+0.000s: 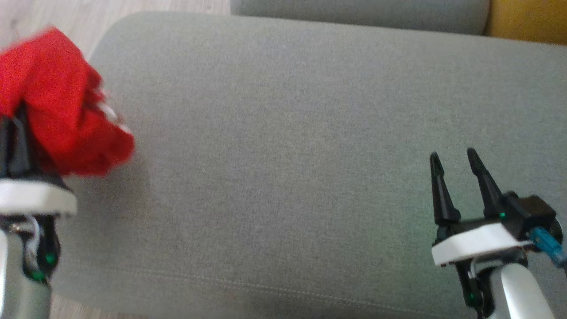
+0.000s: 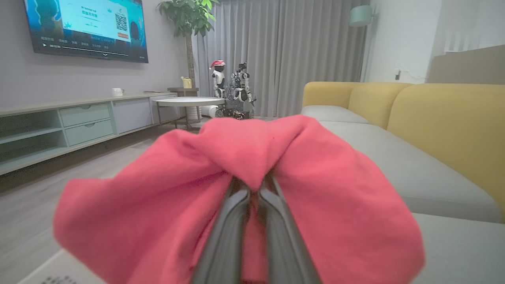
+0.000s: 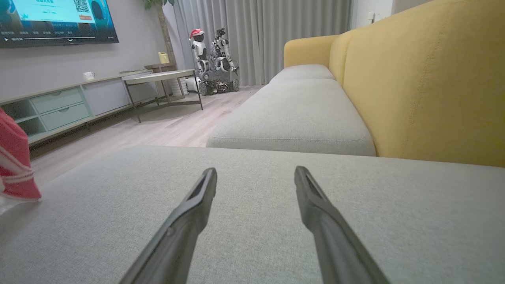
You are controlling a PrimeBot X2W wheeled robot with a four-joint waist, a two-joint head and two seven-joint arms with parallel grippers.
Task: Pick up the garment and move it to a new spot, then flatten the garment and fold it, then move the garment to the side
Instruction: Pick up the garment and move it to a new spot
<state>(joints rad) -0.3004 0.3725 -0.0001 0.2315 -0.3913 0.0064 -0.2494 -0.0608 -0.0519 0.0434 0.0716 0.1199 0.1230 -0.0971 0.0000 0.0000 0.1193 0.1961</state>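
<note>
Garment (image 1: 62, 102): red cloth, bunched into a loose lump, raised over the left end of the grey seat cushion (image 1: 283, 133) and partly out past its left edge. White stripes show on one side. Whether its lowest fold touches the cushion, I cannot tell.
Long axis: none readable. The cloth is crumpled, and I can identify no hem, sleeve or collar.
Left gripper (image 2: 252, 189): my fingers are nearly together, pinching a fold of the garment. In the left wrist view the cloth drapes over the tips and falls to both sides.
Right gripper (image 1: 454, 154): my fingers are spread wide with nothing between them. It hovers over the right part of the cushion, tips pointing away from me.
Governing relation: the garment lies to the left of my right gripper, well apart, with a bare stretch of cushion between. In the right wrist view the garment (image 3: 14, 165) sits at the far left edge. My left arm is the nearer one and has the hold.
Step in hand (judgement): carrying the garment to a new spot. Flattening and folding are not yet done.
Next move (judgement): bring the cloth rightward over bare cushion, so my right gripper can take a second edge.
Risk (judgement): a single pinch on a bunched fold may slip.
Surroundings: yellow backrest (image 3: 414, 79) behind the cushion; pale wooden floor (image 1: 44, 13) beyond its left end.
</note>
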